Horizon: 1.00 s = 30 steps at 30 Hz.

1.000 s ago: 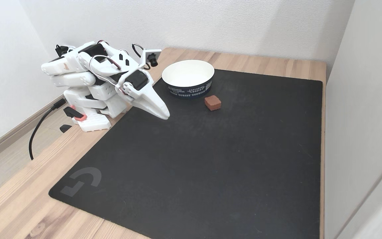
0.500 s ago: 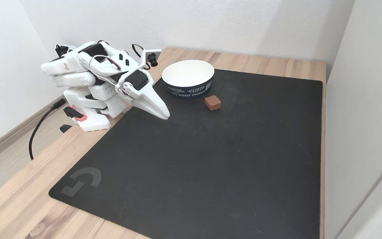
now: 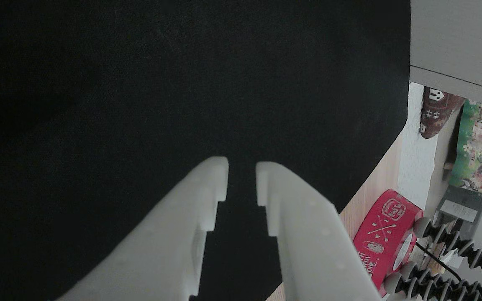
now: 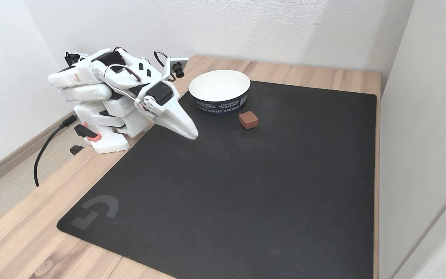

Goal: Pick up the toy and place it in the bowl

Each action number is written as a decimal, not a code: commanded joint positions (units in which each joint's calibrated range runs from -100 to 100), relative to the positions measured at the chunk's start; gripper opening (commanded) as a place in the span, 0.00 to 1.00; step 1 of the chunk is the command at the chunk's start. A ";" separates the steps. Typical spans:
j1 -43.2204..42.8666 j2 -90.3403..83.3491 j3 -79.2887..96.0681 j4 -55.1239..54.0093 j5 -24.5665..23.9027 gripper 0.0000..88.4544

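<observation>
Toy (image 4: 248, 119) looks light, stiff, grippy; pinch two flat opposite sides. Gripper (image 3: 241, 179) empty, jaws barely parted.

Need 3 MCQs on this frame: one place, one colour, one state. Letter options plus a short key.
1. Where is the red cube?
A. in the bowl
B. on the black mat, beside the bowl
C. between the jaws

2. What colour is the inside of the bowl?
A. white
B. green
C. yellow

3. What does the gripper hold?
A. the cube
B. a spoon
C. nothing

Key: 1 B, the fixed view shows the cube on the mat just in front of the bowl. 2 A, its inside shows white. 3 C, the other view shows bare mat between the jaws.
</observation>
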 commanded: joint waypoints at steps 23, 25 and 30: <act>0.27 -0.33 0.78 -0.48 -0.09 0.03; 0.27 -0.33 0.78 -0.48 -0.09 0.03; 0.27 -0.17 0.78 -0.48 -0.09 0.03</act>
